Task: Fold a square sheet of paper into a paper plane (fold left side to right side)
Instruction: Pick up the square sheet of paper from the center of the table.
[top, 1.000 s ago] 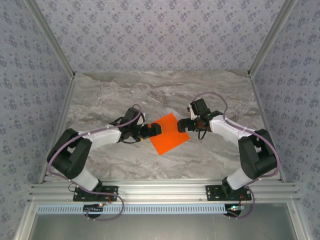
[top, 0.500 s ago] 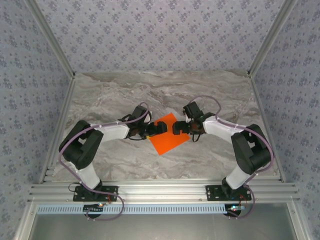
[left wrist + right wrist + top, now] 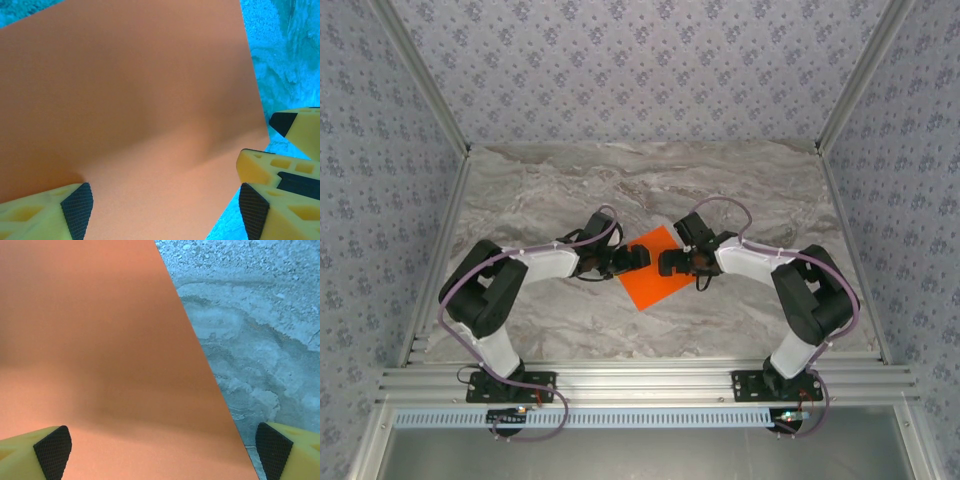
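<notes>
Paper first: the square sheet of paper (image 3: 656, 282) lies mid-bench (image 3: 520, 190), turned corner-on. The left claw (image 3: 638, 258) and right claw (image 3: 667, 264) face each other over its far part, both spread wide.

Square sheet of paper (image 3: 125, 100) between fingers (image 3: 290, 215): smooth matt paper. Fingers: matt yellow plastic, black cross-hatched textured pads (image 3: 52, 450). Tabletop (image 3: 250, 340) beyond fingers: grey marbled, grainy, low sheen.
</notes>
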Tool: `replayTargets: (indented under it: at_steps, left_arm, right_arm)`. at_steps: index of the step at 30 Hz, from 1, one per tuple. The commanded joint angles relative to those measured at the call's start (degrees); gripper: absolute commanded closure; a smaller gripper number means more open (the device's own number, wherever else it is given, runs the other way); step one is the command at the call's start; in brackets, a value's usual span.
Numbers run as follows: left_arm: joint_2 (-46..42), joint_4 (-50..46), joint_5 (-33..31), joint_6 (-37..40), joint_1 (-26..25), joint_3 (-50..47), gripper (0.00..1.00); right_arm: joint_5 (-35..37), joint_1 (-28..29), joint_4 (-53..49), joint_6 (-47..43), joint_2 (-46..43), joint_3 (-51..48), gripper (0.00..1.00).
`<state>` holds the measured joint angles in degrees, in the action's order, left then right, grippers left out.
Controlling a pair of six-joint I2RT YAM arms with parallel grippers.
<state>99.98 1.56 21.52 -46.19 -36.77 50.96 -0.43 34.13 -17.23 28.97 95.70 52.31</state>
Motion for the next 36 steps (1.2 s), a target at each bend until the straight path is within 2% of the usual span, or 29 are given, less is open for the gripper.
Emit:
replayTargets:
  at_steps: [1, 8, 16, 21, 25, 32, 36]
  left_arm:
    - [1.88, -1.32, -0.25, -0.78, -0.36, -0.49, 0.21]
    - [1.88, -1.12, -0.38, -1.22, -0.32, -0.65, 0.26]
    - [0.39, -0.02, -0.88, -1.71, -0.39, -1.37, 0.30]
    - [-3.94, 0.41, -0.78, -1.32, 0.59, -2.56, 0.30]
    - [-9.18, 0.32, 0.39, -0.51, 3.00, -4.39, 0.29]
    - [-19.00, -0.57, 7.37, 3.96, 10.58, -7.02, 0.24]
    - [-24.08, -0.62, 12.07, 8.34, 13.88, -6.64, 0.21]
  right_arm:
    - [-5.55, 1.95, 0.74, 2.83, 1.11, -0.81, 0.03]
    - [-9.27, 2.95, 1.71, 3.32, 1.48, 1.23, 0.14]
    - [-9.42, 3.05, 1.63, 2.69, 1.26, 1.85, 0.27]
    - [-10.69, 2.32, 2.43, 1.82, 0.87, 0.82, 0.48]
    - [-12.39, 1.32, 4.08, 0.36, -0.83, -0.28, 0.60]
    - [-26.19, -3.66, 16.33, -1.68, -7.56, -6.05, 0.72]
    - [-35.54, -6.79, 17.45, -4.67, -11.86, -7.02, 0.74]
